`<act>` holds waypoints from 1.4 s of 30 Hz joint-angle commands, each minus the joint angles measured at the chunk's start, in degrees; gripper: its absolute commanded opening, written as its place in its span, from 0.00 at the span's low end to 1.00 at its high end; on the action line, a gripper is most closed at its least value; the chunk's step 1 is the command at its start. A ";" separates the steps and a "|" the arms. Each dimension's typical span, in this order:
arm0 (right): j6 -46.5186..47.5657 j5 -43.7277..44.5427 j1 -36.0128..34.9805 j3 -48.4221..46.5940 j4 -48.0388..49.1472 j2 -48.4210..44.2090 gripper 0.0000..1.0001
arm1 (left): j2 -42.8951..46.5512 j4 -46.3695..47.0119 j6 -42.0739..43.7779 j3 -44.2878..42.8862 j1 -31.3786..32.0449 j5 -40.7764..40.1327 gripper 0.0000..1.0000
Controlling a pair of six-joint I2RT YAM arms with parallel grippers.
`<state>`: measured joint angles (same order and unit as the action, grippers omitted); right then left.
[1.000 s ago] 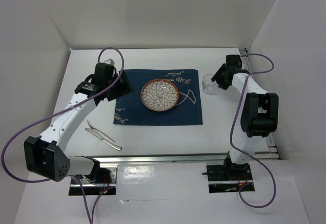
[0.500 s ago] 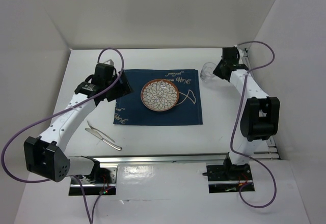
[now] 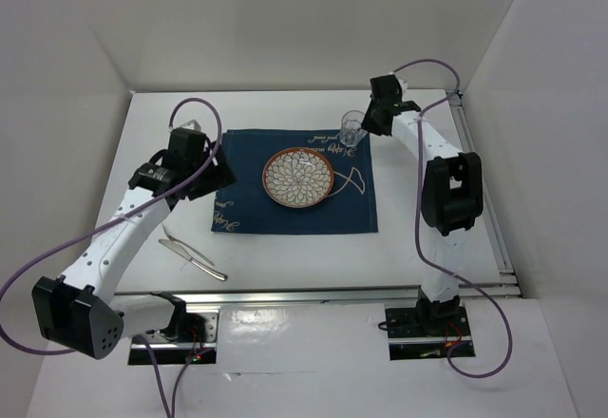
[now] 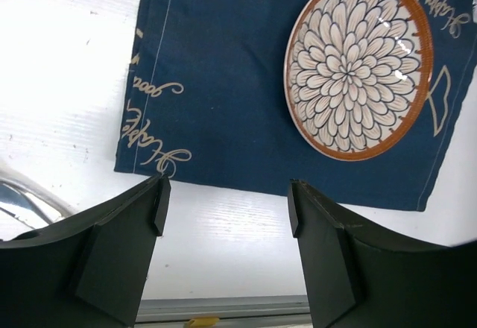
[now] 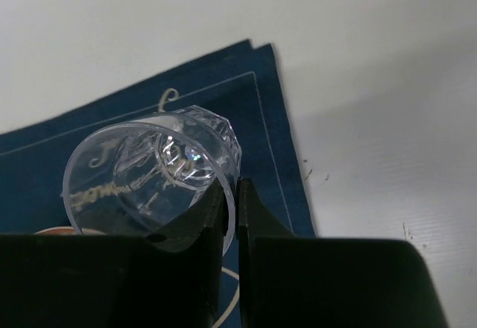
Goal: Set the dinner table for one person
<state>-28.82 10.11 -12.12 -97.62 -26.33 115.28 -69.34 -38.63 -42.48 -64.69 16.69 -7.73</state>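
Note:
The white dinner table carries a navy placemat with a flower-patterned plate on it. My right gripper is shut on the rim of a clear glass, holding it over the placemat's far right corner. In the right wrist view the glass is pinched by its wall between my fingers, above the placemat. My left gripper is open and empty over the placemat's left edge; its wrist view shows the plate and placemat ahead of the open fingers.
A fork and knife lie on the table left of the placemat, near the front. An aluminium rail runs along the near edge and another along the right side. White walls enclose the table.
My right gripper has carried the glass from the table right of the placemat leftward and away, to over the placemat's far right corner. My left arm shifted slightly left.

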 commanded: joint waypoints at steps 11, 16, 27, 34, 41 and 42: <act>0.25 5.45 -2.46 -10.39 -4.17 8.37 0.06 | 3.07 -0.13 -1.03 4.74 0.19 -0.89 0.82; 0.25 4.66 -3.00 -10.92 -4.17 8.38 0.47 | 2.55 -3.29 -2.96 5.97 0.19 -2.29 0.82; 0.25 5.18 -3.52 -10.32 -4.96 0.39 0.85 | 1.32 -9.96 -7.70 6.50 -1.48 -6.86 0.82; 1.92 3.35 -3.52 7.05 0.92 -19.11 0.87 | -1.85 -14.90 -15.27 11.85 -5.17 -10.04 0.52; 2.45 -0.43 -3.52 20.71 2.60 -33.37 0.87 | -3.08 -9.28 -15.27 18.27 -12.21 -8.36 0.45; 2.45 -1.14 -3.52 21.50 1.90 -35.02 0.87 | -3.08 -8.57 -14.48 18.28 -14.29 -7.84 0.45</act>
<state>-27.18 11.44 -15.14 -79.77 -25.12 81.60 -72.69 -49.87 -57.06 -46.63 5.28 -16.03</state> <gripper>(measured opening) 0.863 0.454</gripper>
